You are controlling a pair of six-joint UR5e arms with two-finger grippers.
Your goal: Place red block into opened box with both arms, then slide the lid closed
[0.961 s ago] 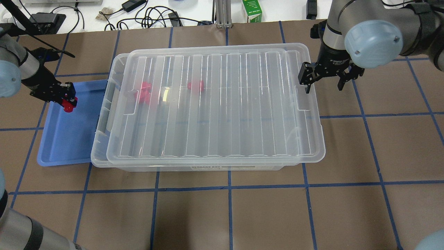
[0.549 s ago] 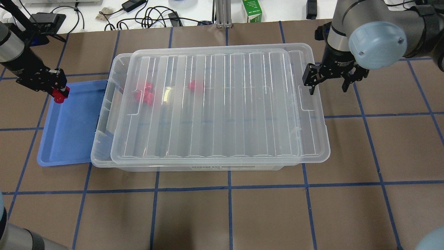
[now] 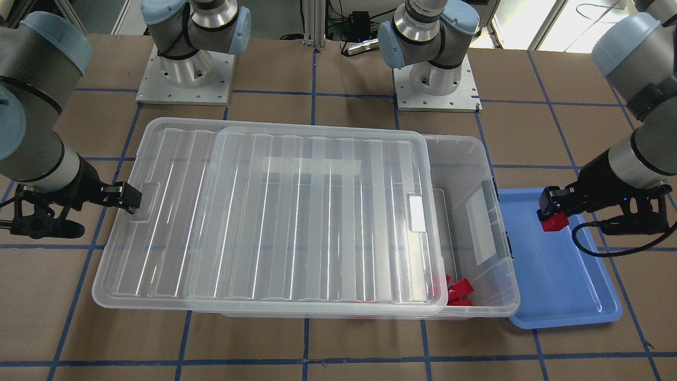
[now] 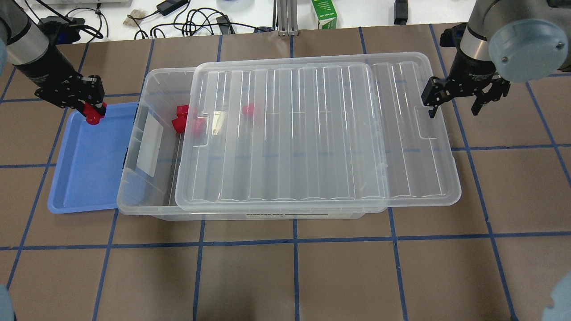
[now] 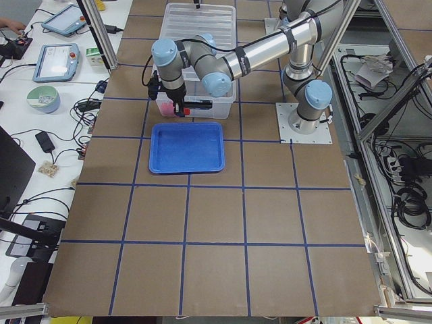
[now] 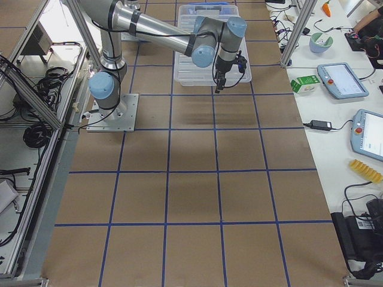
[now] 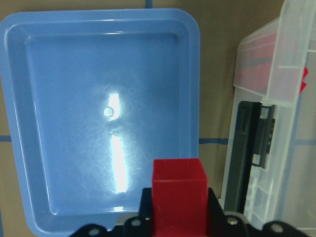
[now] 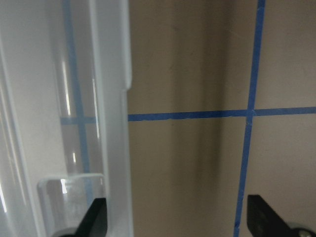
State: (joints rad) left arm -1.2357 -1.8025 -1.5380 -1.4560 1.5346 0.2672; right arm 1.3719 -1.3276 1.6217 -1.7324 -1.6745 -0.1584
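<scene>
L end effector (image 4: 90, 107) is clamped on the red block (image 4: 94, 117), over the far edge of the blue tray (image 4: 84, 178); its height above the tray is unclear. In the L wrist view the block's lower end is cut off and the fingers are mostly hidden. The lid (image 4: 312, 133) sits offset on the box (image 4: 134, 196), overhanging its R end, with the L end uncovered. Other red blocks (image 4: 180, 119) lie inside, partly under the lid; one is blurred through the ribs. R end effector (image 4: 453, 107) has fingers apart, one at the lid's short edge by the recess; contact is hard to confirm. All sit on the bench (image 4: 294, 276).
</scene>
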